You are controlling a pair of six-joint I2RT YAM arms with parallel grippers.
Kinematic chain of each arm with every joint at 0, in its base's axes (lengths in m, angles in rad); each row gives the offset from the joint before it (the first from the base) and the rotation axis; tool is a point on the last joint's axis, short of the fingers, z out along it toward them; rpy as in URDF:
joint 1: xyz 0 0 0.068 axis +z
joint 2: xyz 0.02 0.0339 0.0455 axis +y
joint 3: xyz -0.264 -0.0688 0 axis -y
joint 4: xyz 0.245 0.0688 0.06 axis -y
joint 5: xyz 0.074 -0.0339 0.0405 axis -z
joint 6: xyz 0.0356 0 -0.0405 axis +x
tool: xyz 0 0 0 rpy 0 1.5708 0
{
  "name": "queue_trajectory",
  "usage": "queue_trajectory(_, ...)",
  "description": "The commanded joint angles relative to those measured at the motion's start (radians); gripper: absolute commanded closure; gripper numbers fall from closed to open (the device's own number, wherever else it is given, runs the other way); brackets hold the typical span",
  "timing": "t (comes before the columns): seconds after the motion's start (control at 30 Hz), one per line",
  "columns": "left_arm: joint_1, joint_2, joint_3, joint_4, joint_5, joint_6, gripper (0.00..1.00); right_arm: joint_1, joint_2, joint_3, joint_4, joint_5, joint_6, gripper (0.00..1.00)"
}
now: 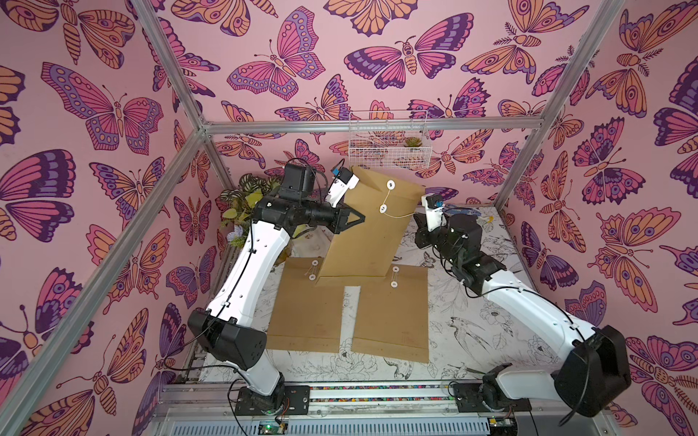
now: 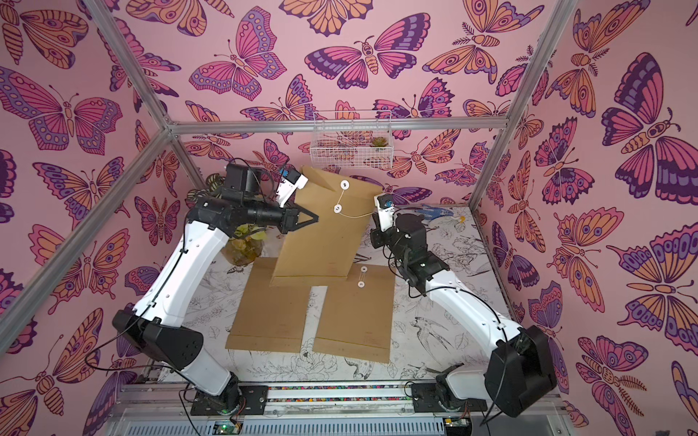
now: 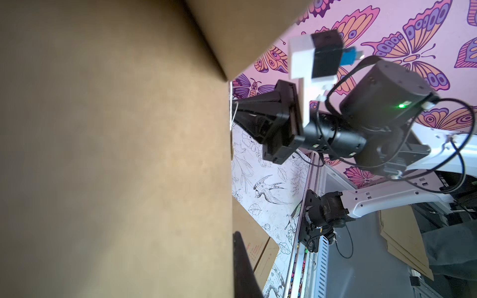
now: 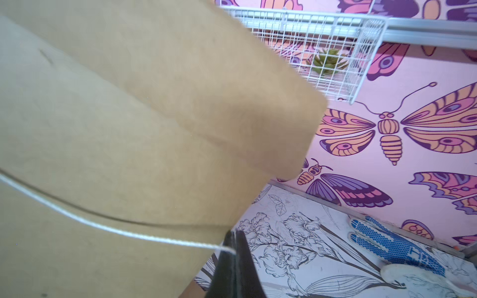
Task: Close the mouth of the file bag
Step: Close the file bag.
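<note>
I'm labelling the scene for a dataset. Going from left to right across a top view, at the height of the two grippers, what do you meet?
Potted plant → left gripper, clamped on the raised file bag → lower white disc → string → right gripper, pinching that string → blue glove.

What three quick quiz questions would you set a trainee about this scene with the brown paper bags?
1. True or false: the right gripper is shut on the white string.
2. How many flat file bags lie on the table?
3. What grips the edge of the raised file bag? A) the left gripper B) the right gripper C) neither

Key: 1 true; 2 two; 3 A.
</note>
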Motion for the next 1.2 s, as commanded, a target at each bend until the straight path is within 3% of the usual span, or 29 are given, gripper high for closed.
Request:
queue_trajectory(0.0, 0.005, -0.02, -0.011, -0.009, 0.027, 0.003, 1.0, 0.005, -0.052, 0.044, -0.062, 0.043, -0.034, 1.0)
queue_trajectory(0.5, -0.016, -0.045, -0.074, 0.002, 0.081, 0.003, 1.0, 0.0, -0.037, 0.217, -0.237, 0.09, -0.144, 1.0)
queue_trajectory(0.77, -0.059, -0.075, -0.154, 0.022, 0.102, 0.035, 1.0, -0.018, 0.043, 0.367, -0.425, 0.037, -0.175, 1.0)
queue_trajectory(1.17, -0.125, -0.106, -0.251, 0.024, 0.034, 0.15, 1.0, -0.018, 0.089, 0.47, -0.645, -0.034, -0.176, 1.0)
